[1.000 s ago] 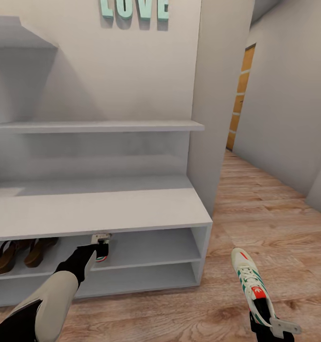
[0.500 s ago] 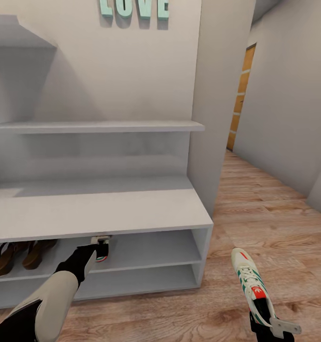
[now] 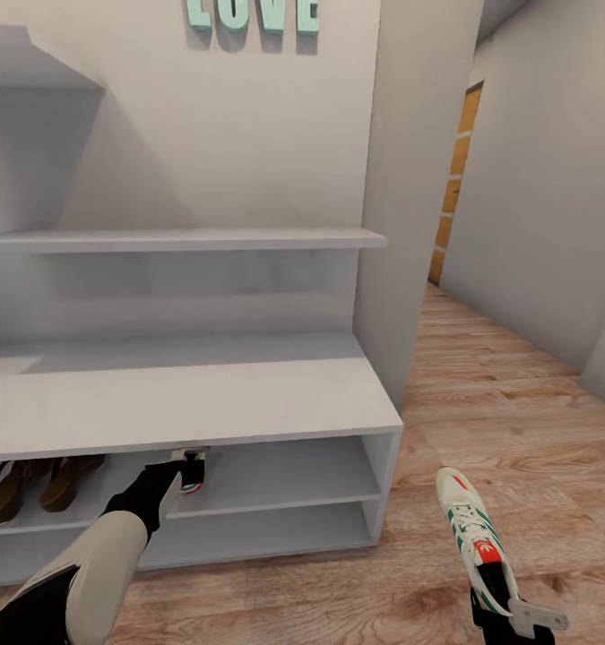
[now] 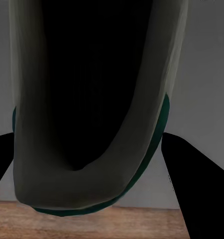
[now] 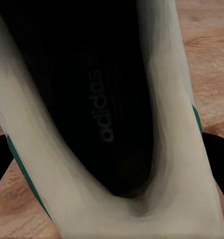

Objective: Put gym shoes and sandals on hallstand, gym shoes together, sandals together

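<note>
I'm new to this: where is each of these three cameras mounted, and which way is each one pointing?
Head view: on the robot's head, facing forward and down at the hallstand, sandals and corridor floor; both arms show, left gripper and right gripper.
Left wrist view: near the left gripper, looking into its gym shoe.
Right wrist view: near the right gripper, looking into the other gym shoe.
Shared: head and right wrist views both show that shoe.
</note>
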Available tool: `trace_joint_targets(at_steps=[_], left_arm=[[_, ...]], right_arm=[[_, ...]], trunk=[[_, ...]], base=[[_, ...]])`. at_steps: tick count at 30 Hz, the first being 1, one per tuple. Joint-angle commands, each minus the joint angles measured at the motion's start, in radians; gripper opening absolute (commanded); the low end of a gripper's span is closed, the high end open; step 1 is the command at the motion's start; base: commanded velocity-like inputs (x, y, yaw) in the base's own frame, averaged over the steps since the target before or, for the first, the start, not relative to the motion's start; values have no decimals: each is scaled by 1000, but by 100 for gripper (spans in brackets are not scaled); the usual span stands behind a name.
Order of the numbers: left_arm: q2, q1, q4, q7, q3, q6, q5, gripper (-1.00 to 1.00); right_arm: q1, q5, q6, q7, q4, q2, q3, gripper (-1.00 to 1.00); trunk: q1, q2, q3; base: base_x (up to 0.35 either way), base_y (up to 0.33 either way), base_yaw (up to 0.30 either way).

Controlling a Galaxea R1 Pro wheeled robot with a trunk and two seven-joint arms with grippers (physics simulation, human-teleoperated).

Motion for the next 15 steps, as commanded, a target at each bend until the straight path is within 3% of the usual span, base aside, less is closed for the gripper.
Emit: trace_joint_targets(at_steps=[1,9,10,15], left_arm=[[-1,-1,-4,-1,3,1,-3,-100],[-1,-1,-4,-1,3,0,-4,-100],[-1,-1,-4,-1,3,0,-4,100],[0,-1,-4,-1,2,0,-4,100]], right_arm=[[-1,10,-4,2,1,1,-7,-100],[-1,10,-4,2,1,1,-7,-100],[-1,10,-3,3,1,1,-7,-100],[-1,10,-4,2,1,1,-7,-100]], trunk=[[0,0,-1],[0,0,-1],[0,0,-1],[0,0,-1]], base=[[174,0,0],[44,0,0],[3,0,0],[1,0,0]])
